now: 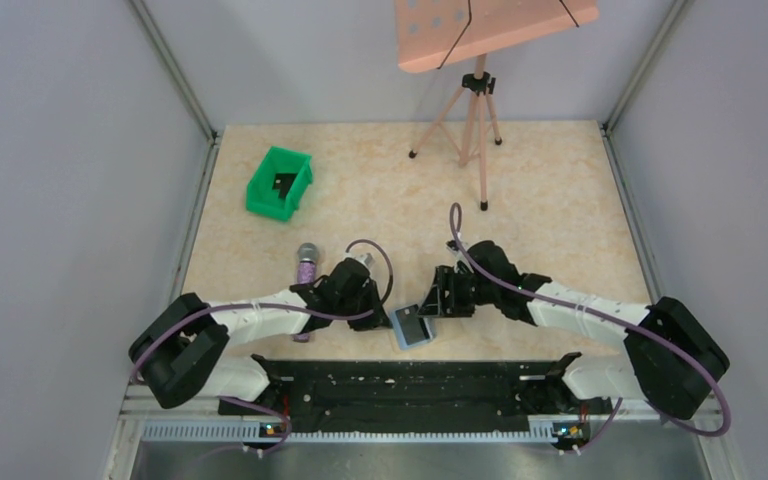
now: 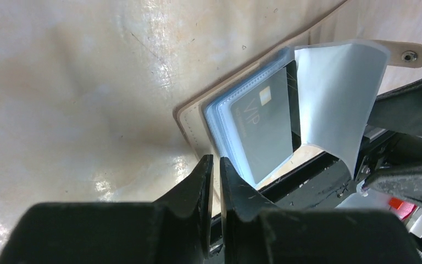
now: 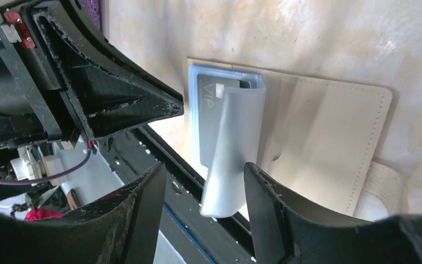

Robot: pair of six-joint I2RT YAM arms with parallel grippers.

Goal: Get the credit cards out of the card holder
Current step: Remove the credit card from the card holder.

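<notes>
The card holder [image 1: 412,327] lies open at the middle of the near edge; a dark VIP card [image 2: 264,129] sits in its sleeve, none visibly out; the left gripper [image 2: 215,165] is closed at its rim, a pinch unclear; the right gripper [image 3: 204,168] gapes around a curled flap [image 3: 233,137].

The left arm [image 1: 255,318] and right arm [image 1: 585,308] are clad in white shells with black joints. Purple cables [image 1: 375,255] are looped alongside, and the black fingers [image 2: 189,192] are scuffed.

Beige card holder [image 3: 329,143] lies open, grey VIP card [image 2: 264,129] inside.
</notes>
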